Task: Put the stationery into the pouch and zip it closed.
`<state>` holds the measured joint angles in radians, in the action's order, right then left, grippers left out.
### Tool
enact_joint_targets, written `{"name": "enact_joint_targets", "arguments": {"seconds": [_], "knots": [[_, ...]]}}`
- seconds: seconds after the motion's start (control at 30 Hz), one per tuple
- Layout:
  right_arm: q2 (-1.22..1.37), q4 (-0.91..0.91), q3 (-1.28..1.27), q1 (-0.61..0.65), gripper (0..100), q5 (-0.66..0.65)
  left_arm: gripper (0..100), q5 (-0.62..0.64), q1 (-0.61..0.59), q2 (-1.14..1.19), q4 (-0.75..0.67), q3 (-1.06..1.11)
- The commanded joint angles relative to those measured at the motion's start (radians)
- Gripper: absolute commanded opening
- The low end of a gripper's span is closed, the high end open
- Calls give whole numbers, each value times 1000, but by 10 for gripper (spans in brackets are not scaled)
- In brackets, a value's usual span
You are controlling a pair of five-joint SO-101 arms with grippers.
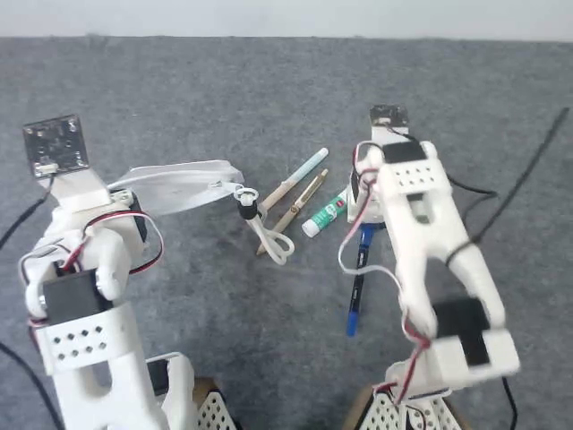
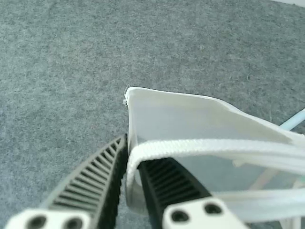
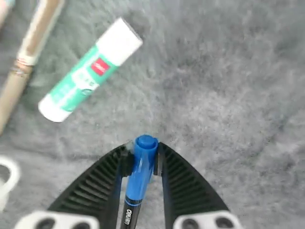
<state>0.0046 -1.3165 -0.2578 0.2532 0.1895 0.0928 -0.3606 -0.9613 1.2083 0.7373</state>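
The pouch [image 2: 190, 124], a soft white translucent bag edged with woven zip tape, sat on the left side of the grey, felt-like mat [image 1: 269, 90]. The left gripper [image 2: 129, 143] was clamped on the pouch's end, with the tape pinched between its black ribbed fingers [image 2: 102, 176]. A looped white cord [image 1: 267, 235] trailed from the pouch's other end onto the mat.

Just beside the cord lay two slim sticks close together at a slant: a pale pen with a light blue cap [image 1: 297, 181] and a brown, kraft-coloured pen [image 1: 303, 202]. Next to them lay a short round glue stick [image 3: 88, 71] with a green label and white ends.

The right gripper [image 3: 143, 150] was closed around a blue pen [image 3: 138, 179], its ribbed fingers pressing either side of the smooth, rounded cap end. In the high view the pen's barrel ran back under that arm towards its base, near the glue stick but apart from it
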Motion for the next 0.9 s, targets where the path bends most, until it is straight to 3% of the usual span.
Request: {"name": "enact_joint_targets", "arguments": {"seconds": [0.0,0.17,0.43,0.87], "knots": [[-185,48,-37,8,10,-29,10,18,0,17,-34,-33],[-305,82,-84,8,10,41,10,17,0,20,-29,-67],[-515,140,-86,10,7,48,11,15,0,21,18,-142],[-852,220,-54,223,6,38,11,-15,0,21,120,-292]]}}
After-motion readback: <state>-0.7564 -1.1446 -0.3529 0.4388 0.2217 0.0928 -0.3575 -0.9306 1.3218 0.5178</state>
